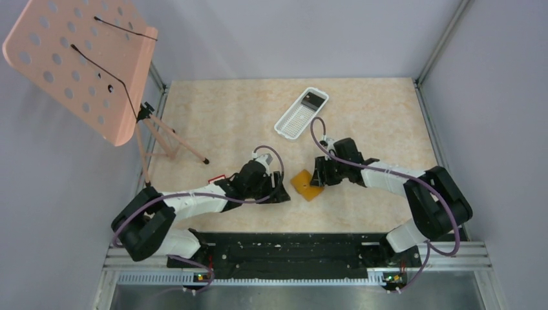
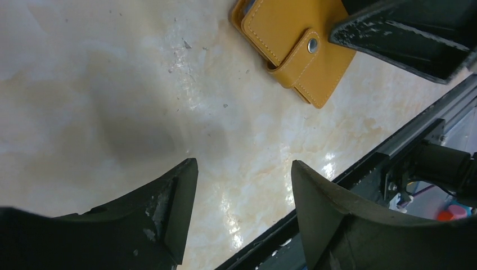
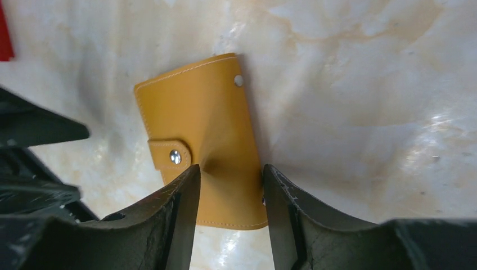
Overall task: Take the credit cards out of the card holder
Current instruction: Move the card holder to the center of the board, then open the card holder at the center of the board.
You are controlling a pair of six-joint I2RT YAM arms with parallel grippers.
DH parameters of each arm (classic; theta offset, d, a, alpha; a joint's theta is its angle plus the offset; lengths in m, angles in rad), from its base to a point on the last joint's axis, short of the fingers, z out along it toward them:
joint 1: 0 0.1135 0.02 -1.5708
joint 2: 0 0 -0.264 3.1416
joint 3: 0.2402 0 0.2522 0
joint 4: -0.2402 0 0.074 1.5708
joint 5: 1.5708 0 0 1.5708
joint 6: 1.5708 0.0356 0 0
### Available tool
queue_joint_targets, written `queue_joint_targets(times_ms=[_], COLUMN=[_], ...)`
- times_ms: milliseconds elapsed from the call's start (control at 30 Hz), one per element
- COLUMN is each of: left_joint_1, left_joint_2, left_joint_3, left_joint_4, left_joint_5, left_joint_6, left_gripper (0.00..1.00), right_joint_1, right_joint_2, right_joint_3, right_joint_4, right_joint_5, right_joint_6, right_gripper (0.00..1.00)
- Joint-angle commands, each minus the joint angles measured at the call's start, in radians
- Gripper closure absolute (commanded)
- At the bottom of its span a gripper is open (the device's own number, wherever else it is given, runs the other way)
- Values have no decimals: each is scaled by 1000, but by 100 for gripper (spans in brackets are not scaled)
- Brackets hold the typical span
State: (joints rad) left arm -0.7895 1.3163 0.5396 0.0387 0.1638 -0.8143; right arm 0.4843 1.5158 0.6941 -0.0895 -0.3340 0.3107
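Seeing the card holder (image 3: pixel 197 112) lying flat on the table (image 1: pixel 226 116), between the two grippers and near the front edge, folded shut with the snap tab (image 3: pixel 170 154) buttoned over the opening side

Not seeing any credit cards, so judging them all inside, nothing extracted yet, and treating this as the unsnap/open step

Reading the right gripper (image 3: pixel 229 169) as part open, tips resting on the holder's near end: one fingertip (image 3: pixel 180 191) denting the cover just beside the tab, the other sitting at the spine-side edge. Nothing clearly clamped between the jaws. Looking more like pinning the holder down to stop sliding, hence the pucker in the leather

Holding the left gripper (image 2: pixel 242 166) wide and empty, low over bare table, near the holder on its tab side but apart from it. Probably staged there for popping the snap, with the right acting as anchor

Expecting next: working a left tip under the tab and peeling it up against the right's downward pressure

Watching for: whole holder lifting or skating on the glossy top, tip slipping off the small tab, cover folding instead of unsnapping
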Motion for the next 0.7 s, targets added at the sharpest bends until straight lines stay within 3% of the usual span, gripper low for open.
queue_joint_targets(times_ms=[0, 267, 667], left_joint_1=[-26, -53, -93], left_joint_2=[97, 237, 284], left_joint_3=[65, 81, 47], left_joint_4=[139, 226, 302], left_joint_5=[-6, 24, 41], left_joint_6=[-10, -26, -47], left_gripper=[35, 42, 78], right_joint_1=[-6, -6, -6], right_joint_2=[-49, -73, 2], right_joint_3=[-109, -281, -384], right_joint_4=[137, 422, 742], right_joint_5=[-146, -242, -236], right_joint_6=[58, 250, 493], right_gripper=[55, 59, 61])
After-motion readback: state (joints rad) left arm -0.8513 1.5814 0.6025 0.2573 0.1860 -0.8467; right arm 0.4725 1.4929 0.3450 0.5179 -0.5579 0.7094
